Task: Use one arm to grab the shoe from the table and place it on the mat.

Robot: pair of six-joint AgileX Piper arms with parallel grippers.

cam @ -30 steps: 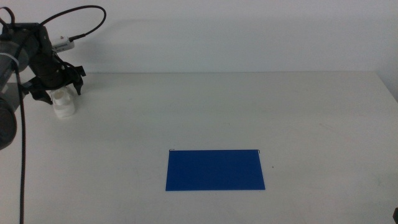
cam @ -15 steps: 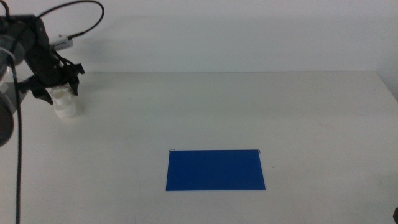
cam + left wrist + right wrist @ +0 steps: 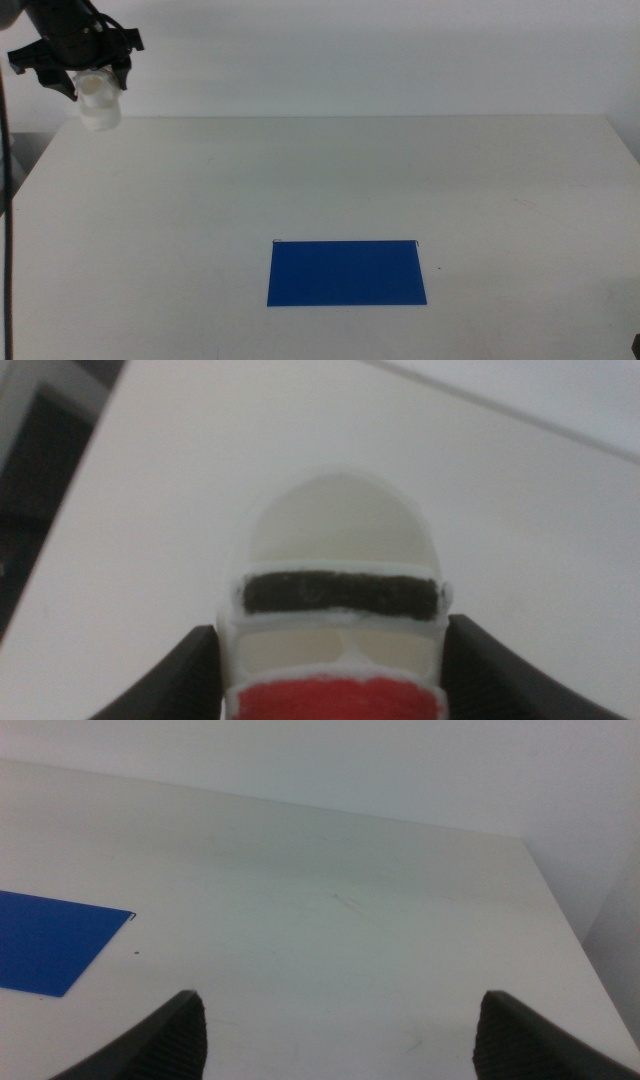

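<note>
Raised since a second ago: the left gripper (image 3: pixel 92 68) and the shoe (image 3: pixel 99 100) it carries, formerly at table (image 3: pixel 330 180) level at the far left, now held clear above that corner. Grip: dark jaws pinching the white shoe at both sides, toe hanging below; red trim and a dark stripe show in the left wrist view. Destination: the mat (image 3: pixel 346 272), dark blue, flat, near centre, well apart from the load and bare. Right gripper (image 3: pixel 335 1030): waiting over the table's right, jaws spread, holding nothing. Handling note, as judgement: carry level and slowly rightward and nearer, lower until the sole rests wholly within the mat's edges, then release.
</note>
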